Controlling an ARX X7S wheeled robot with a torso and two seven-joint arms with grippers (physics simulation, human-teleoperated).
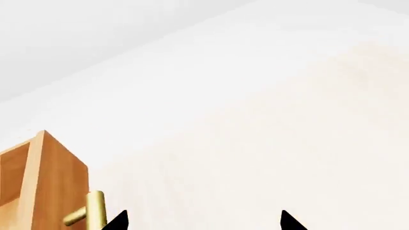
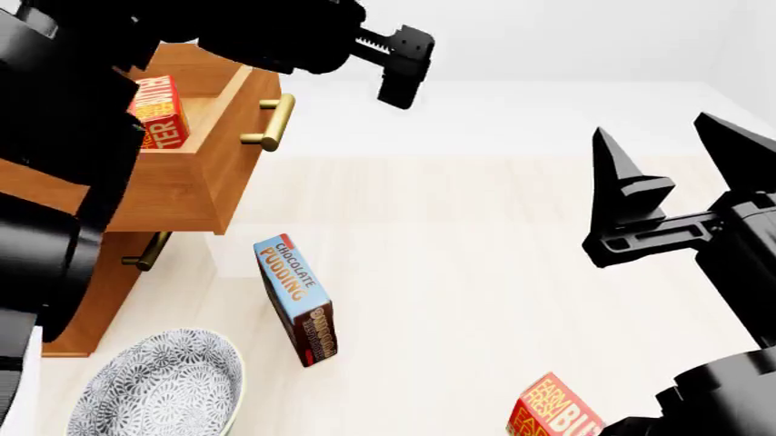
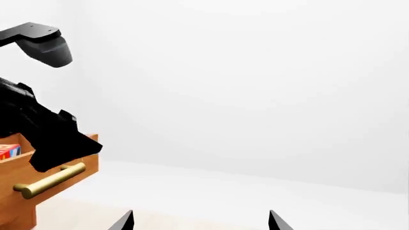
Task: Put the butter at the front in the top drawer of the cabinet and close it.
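Above open top drawer (image 2: 200,145), left hand (image 2: 401,64) raised, butter (image 2: 158,113) inside

The cabinet (image 2: 182,195) is warm brown wood with brass handles (image 2: 271,123). The butter (image 2: 158,113) in the drawer (image 2: 224,154) is red with yellow lettering. The pudding box (image 2: 294,300) is blue, the bowl (image 2: 158,386) grey-patterned, the surface (image 2: 485,272) pale cream. Both grippers (image 2: 673,173) are black.

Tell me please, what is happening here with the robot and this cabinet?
One butter carton already lies in the open top drawer of the cabinet. The left gripper hovers near the brass handle, holding nothing. The right gripper is open and empty above the floor. The drawer is not yet closed.
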